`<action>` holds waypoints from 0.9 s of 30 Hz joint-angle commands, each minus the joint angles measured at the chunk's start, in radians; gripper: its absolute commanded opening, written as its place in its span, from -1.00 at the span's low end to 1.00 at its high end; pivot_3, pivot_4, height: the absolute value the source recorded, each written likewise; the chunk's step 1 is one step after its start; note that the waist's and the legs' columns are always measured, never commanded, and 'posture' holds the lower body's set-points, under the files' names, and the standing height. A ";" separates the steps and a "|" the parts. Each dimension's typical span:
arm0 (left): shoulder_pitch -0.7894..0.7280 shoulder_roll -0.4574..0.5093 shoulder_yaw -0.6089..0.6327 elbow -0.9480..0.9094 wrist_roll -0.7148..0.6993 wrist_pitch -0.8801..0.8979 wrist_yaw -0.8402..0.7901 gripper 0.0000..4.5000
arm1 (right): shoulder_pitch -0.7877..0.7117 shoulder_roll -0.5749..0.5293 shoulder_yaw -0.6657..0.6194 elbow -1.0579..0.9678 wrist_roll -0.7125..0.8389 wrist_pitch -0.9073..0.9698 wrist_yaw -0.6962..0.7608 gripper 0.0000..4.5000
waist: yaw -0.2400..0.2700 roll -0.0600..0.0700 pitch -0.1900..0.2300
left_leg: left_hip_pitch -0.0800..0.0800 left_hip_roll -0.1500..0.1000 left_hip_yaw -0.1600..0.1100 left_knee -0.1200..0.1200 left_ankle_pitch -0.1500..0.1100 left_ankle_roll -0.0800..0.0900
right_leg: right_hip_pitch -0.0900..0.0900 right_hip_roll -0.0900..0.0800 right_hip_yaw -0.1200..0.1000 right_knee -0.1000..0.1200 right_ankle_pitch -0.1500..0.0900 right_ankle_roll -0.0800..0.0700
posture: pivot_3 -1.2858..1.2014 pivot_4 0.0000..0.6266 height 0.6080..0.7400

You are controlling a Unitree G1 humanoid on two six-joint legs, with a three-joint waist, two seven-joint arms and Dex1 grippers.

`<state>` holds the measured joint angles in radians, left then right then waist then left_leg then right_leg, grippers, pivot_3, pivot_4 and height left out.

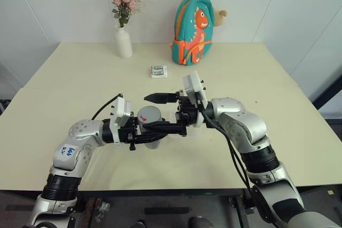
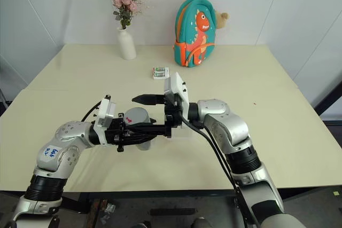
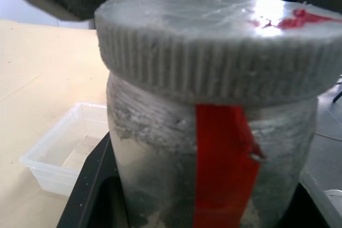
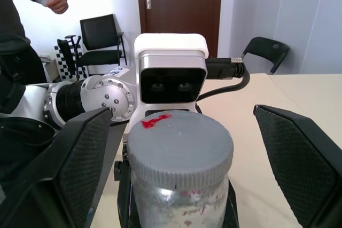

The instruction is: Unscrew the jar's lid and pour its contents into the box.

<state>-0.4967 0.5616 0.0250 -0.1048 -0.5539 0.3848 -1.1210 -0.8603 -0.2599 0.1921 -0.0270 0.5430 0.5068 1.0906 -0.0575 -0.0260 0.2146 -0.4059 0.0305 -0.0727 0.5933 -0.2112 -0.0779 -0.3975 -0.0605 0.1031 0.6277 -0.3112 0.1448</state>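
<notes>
- L gripper (image 1: pixel 160 127) clamped on the jar (image 3: pixel 214 169), holding it upright above the table (image 1: pixel 64 132), arm reaching in from the robot's left, fingers pointing level toward the right arm.
- R gripper (image 4: pixel 176 148) jaws wide apart, straddling the lid (image 4: pixel 179 145) w/o touching; R arm comes in level from the opposite side, wrist facing L wrist.
- Lid on jar, not yet unscrewed; red mark on top.
- Risk: R closes off-centre on lid, jaws slip on the ribbed edge, no torque transfer.
- Risk: twist spins jar inside L grip, since only two fingers hold it; jar could tilt or drop.
- Risk: the two wrists are close, could knock together during the turn.
- Box (image 3: pixel 67 153) sits on table just beyond the jar, under R wrist; it is empty.
- Far: packet (image 1: pixel 158 71), vase (image 1: pixel 124 41), backpack (image 1: pixel 193 30), well apart.
</notes>
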 commanded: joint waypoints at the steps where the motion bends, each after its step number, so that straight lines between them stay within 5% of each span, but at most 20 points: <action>1: -0.021 -0.009 0.002 -0.015 0.001 -0.019 0.011 -0.11 | -0.048 0.032 0.003 0.027 -0.034 -0.036 -0.032 0.98 | 0.000 0.000 0.000 | 0.000 0.000 0.000 0.000 0.000 0.000 | 0.000 0.000 0.000 0.000 0.000 0.000 | 0.03 -0.52 1.00; 14: -0.038 -0.031 -0.001 -0.002 0.002 -0.028 0.023 -0.11 | -0.056 0.017 -0.015 0.097 -0.110 -0.089 -0.042 0.98 | 0.000 0.000 0.000 | 0.000 0.000 0.000 0.000 0.000 0.000 | 0.000 0.000 0.000 0.000 0.000 0.000 | 0.03 -0.52 1.00; 27: -0.020 0.010 0.033 0.013 -0.004 -0.037 -0.012 -0.11 | 0.011 -0.242 -0.154 0.122 -0.020 -0.056 0.126 0.98 | 0.003 0.000 0.000 | 0.000 0.000 0.000 0.000 0.000 0.000 | 0.000 0.000 0.000 -0.001 0.000 0.000 | 0.03 -0.52 1.00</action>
<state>-0.5146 0.5618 0.0388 -0.0661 -0.5432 0.3667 -1.1220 -0.8546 -0.4920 0.0648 0.1264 0.4852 0.4406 1.1845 -0.0548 -0.0261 0.2146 -0.4062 0.0303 -0.0726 0.5930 -0.2115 -0.0780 -0.3974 -0.0606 0.1031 0.6267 -0.3114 0.1449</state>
